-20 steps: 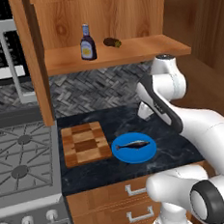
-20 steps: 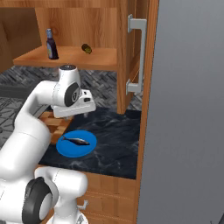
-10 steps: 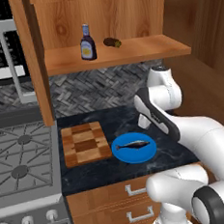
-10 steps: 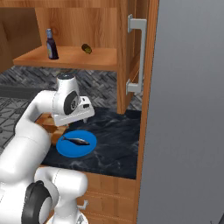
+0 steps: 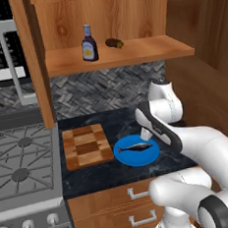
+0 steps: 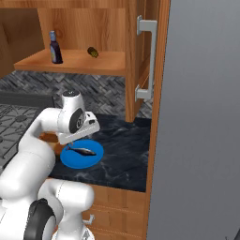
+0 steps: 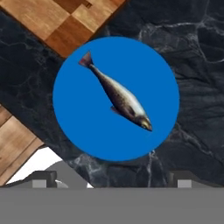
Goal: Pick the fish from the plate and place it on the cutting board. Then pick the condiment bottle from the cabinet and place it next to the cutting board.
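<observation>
Arm dropped lower over last second, hand now just above plate [image 5: 137, 153] near counter front edge. Fish [image 7: 117, 98] lies on plate, centred under my gripper [image 7: 113, 178], fingers apart. Grasp not yet made; cutting board [image 5: 86, 146] beside plate. Bottle [image 5: 89, 43] on cabinet [image 5: 130, 52] shelf.

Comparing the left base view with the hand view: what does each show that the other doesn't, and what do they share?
Left base view alone: the cabinet shelf with the condiment bottle and a stubby dark item, plus the stove. Hand view alone: the fish's pale belly and reddish tail up close. Both: the fish on the plate, the cutting board, the dark counter.
</observation>
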Tool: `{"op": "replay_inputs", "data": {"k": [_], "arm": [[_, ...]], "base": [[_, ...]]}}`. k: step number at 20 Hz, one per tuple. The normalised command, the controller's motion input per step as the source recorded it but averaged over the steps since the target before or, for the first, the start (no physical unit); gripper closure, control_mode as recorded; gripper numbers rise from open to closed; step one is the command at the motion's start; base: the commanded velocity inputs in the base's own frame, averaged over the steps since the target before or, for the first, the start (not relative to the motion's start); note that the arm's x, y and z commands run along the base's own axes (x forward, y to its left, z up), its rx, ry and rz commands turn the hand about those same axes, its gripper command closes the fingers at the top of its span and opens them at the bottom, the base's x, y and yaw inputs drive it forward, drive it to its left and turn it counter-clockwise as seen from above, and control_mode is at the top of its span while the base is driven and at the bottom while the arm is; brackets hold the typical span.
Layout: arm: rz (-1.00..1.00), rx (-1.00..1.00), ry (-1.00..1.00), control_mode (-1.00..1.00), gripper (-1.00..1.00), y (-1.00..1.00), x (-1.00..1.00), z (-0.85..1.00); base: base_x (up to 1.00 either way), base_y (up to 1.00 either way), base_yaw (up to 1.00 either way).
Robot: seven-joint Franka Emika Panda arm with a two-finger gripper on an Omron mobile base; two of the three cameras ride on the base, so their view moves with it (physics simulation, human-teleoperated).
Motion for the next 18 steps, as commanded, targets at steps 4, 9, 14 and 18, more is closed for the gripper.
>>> {"op": "replay_inputs", "data": {"k": [4,9,14,18], "arm": [[0.07,0.00,-0.01,-1.00,-1.00,0.12,0.00,-0.29],[0.06,0.00,0.00,-1.00,-1.00,0.11,0.01,-0.26],[0.03,0.00,0.00,-1.00,-1.00,0.06,0.10,-0.22],[0.00,0.00,0.00,-1.00,-1.00,0.00,0.21,-0.16]], "base": [[0.00,0.00,0.00],[0.00,0.00,0.00],[0.00,0.00,0.00],[0.00,0.00,0.00]]}}
